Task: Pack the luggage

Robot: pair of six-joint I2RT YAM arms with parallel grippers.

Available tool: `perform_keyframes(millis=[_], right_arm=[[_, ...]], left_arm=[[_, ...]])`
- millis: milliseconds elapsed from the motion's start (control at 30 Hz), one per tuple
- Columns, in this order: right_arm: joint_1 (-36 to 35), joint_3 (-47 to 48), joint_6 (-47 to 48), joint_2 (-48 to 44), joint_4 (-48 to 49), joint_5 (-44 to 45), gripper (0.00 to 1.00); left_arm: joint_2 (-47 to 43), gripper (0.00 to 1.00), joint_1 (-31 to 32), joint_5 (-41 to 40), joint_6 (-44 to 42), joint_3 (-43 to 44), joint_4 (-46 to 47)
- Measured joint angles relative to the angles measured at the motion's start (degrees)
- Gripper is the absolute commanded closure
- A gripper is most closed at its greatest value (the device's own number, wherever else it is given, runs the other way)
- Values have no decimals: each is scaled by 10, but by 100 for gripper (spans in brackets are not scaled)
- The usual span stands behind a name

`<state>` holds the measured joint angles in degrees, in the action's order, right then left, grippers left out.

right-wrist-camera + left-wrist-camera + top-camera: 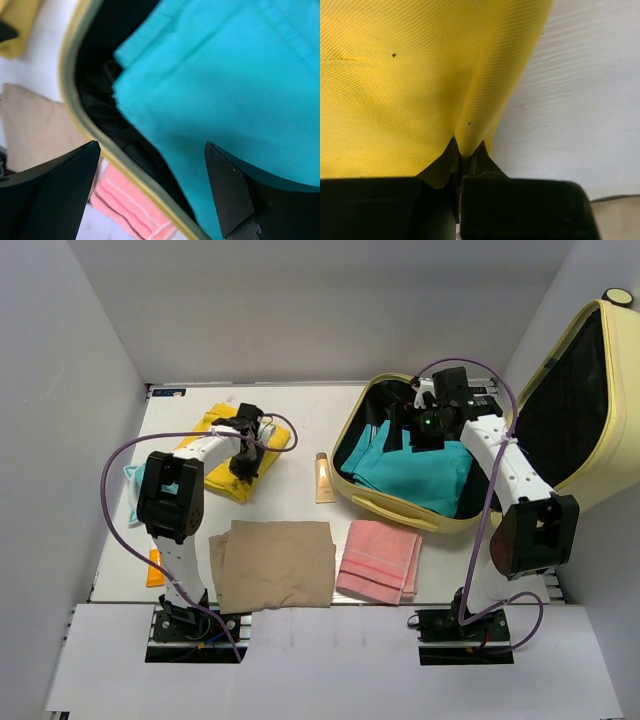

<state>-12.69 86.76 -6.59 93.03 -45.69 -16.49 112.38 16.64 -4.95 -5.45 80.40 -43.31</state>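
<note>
The luggage lay open at the far right of the desk, lid raised on its right side, with a teal cloth inside. Left jaws were closed, pinching a fold of the yellow cloth. Right jaws stood wide apart, empty, over the teal cloth.

Finely ribbed matt yellow cloth; smooth hard-shell luggage

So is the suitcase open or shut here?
Open. The luggage has its lid tilted back at the right; a teal cloth lies in its black-lined base.
</note>
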Motion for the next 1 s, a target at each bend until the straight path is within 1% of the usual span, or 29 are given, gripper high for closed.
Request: perform_keyframes(millis=[100,200,367,500,733,1000], right_arm=[[-21,9,-15,0,9,-23,9],[-43,9,-52,1,39,-45,9],[-80,9,-139,19,124,-49,9],[-104,15,-216,59,195,-52,9],[-156,96,-293,176,247,-31,9],[-212,140,-331,233,266,-6,9]], left_arm=[[-13,100,-8,44,9,-2,10],[-47,100,-9,101,26,-9,32],[-140,100,-5,184,64,-14,52],[-183,100,3,231,90,-19,74],[-187,100,28,255,110,-46,88],[-187,100,48,264,120,-50,92]])
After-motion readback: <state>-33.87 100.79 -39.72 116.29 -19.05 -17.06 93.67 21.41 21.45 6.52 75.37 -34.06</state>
